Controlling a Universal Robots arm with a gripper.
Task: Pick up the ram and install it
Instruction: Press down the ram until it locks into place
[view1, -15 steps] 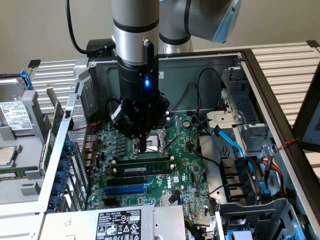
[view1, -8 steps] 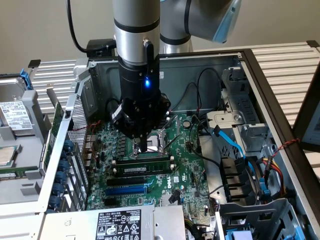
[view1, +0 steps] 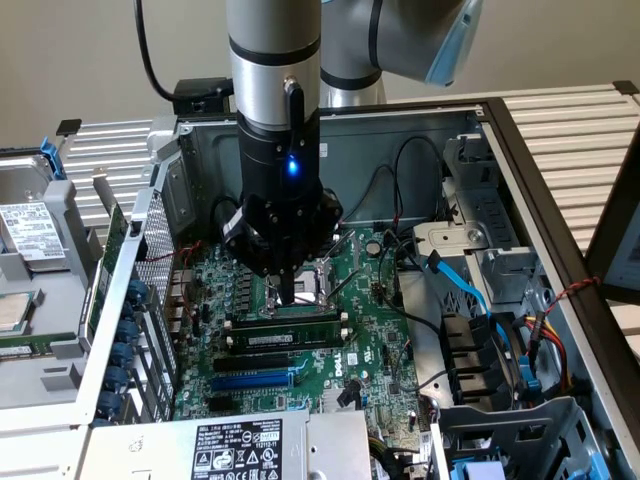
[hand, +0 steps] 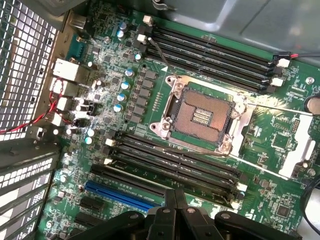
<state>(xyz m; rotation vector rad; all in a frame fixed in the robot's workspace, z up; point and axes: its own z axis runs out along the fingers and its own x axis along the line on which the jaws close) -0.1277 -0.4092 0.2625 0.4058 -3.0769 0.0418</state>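
The ram (view1: 290, 327), a long green stick with black chips and a small white label, stands upright in a black memory slot on the motherboard (view1: 375, 340), just in front of the CPU socket (view1: 310, 280). My gripper (view1: 288, 298) hangs straight above the stick's middle with its fingers shut and nothing between them. Its tips are still clearly over the stick's top edge; they do not touch it. In the wrist view the shut gripper (hand: 173, 194) points down over the row of black memory slots (hand: 175, 160) beside the CPU socket (hand: 202, 115).
The motherboard lies inside an open computer case (view1: 500, 120) with metal walls all around. A blue expansion slot (view1: 250, 381) runs in front of the memory slots. Blue and black cables (view1: 470, 300) and drive bays crowd the exterior view's right. A power supply label (view1: 240, 448) sits at the front.
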